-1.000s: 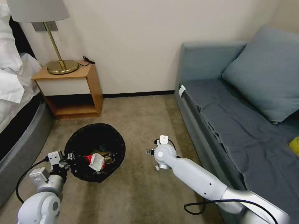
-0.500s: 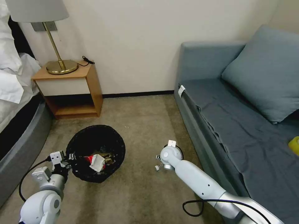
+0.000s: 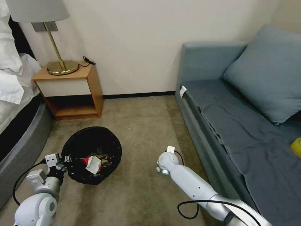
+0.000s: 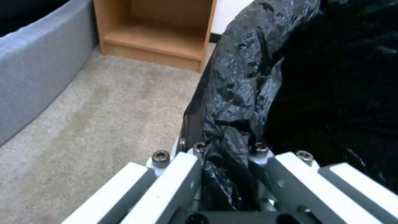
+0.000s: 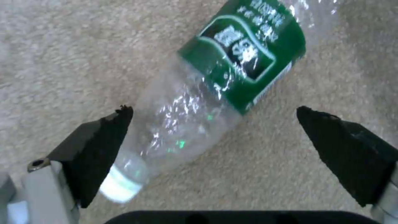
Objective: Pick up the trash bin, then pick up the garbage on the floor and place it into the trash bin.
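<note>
From the head view, the trash bin (image 3: 91, 153) sits on the carpet (image 3: 138, 125) in front of the wooden nightstand (image 3: 70, 91), with the bed (image 3: 15, 125) on one side and the blue sofa (image 3: 238, 125) well apart on the other. The left gripper (image 3: 61, 161) is at the left edge of the bin. It holds the rim, I think so the bin can be carried along to each piece of trash. The bin is round and lined with a crinkly black bag. Inside lie a red-and-white packet (image 3: 91, 164) and something tan beside it. The right arm reaches down to the carpet between the bin and the sofa, and its wrist hides what lies under it.

From the left wrist view, the left gripper (image 4: 226, 155) is pinched tight on the bin's rim (image 4: 232, 93). The shiny black bag is bunched up between its two sides.

From the right wrist view, a small bottle (image 5: 215, 90) lies on its side on the carpet. It is clear, with a green label and a white cap. The right gripper (image 5: 211, 124) is spread wide, one dark finger (image 5: 104, 140) by the cap end and the other well off to the far side. It looks lined up to close on the bottle, but it is not holding it.
</note>
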Motion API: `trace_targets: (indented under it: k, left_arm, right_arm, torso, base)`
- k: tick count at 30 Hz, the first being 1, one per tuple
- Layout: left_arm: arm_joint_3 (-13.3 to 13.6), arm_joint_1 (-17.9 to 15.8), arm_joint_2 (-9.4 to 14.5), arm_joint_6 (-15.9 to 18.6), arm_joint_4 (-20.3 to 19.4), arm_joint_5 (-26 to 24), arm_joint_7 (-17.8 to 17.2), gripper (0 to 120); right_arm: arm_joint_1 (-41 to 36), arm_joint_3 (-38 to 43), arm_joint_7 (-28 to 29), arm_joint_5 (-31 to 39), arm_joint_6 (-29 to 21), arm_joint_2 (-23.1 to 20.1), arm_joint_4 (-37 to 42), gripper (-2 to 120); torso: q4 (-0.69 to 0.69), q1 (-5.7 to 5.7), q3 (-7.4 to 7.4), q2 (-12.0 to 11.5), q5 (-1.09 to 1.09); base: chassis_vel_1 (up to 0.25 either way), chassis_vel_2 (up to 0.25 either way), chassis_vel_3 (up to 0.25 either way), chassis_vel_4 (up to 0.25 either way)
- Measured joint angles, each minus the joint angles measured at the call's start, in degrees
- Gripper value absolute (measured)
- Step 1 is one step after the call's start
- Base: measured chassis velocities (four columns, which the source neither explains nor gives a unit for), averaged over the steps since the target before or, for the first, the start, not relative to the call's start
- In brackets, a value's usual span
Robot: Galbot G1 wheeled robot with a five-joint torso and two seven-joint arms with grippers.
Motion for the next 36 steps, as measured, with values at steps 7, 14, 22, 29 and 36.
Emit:
trace_targets:
  k: [7,14,22,29,36]
  left_arm:
    - [0.5,-0.2,0.0,-0.1,0.4,0.0,0.2,3]
    - [0.6,-0.5,0.0,-0.1,0.4,0.1,0.3,3]
    - [0.4,-0.1,-0.5,-0.1,0.1,0.5,0.4,3]
    - [0.3,0.1,-0.9,-0.1,-0.2,0.7,0.5,3]
    - [0.5,0.7,-1.2,0.1,-1.0,0.5,0.4,3]
  right_arm:
    - [-0.2,0.4,-1.3,-2.1,0.7,-0.1,-0.9,81]
    - [-0.2,0.5,-2.4,-3.1,1.1,-0.3,-1.0,51]
    - [-0.2,0.5,-3.8,-4.6,1.6,0.0,-1.7,25]
    - [-0.4,0.3,-4.7,-5.6,2.3,-0.1,-1.7,10]
    - [-0.1,0.2,-5.6,-6.8,3.9,-1.4,1.3,5]
  torso:
    - [0.0,0.0,0.0,0.0,0.0]
    - [-0.01,0.0,0.0,0.0,0.0]
    - [0.0,0.0,0.0,0.0,0.0]
    - [0.0,0.0,0.0,0.0,0.0]
    - [0.0,0.0,0.0,0.0,0.0]
  base:
    - [0.0,0.0,0.0,0.0]
    - [0.0,0.0,0.0,0.0]
    - [0.0,0.0,0.0,0.0]
    - [0.0,0.0,0.0,0.0]
    - [0.0,0.0,0.0,0.0]
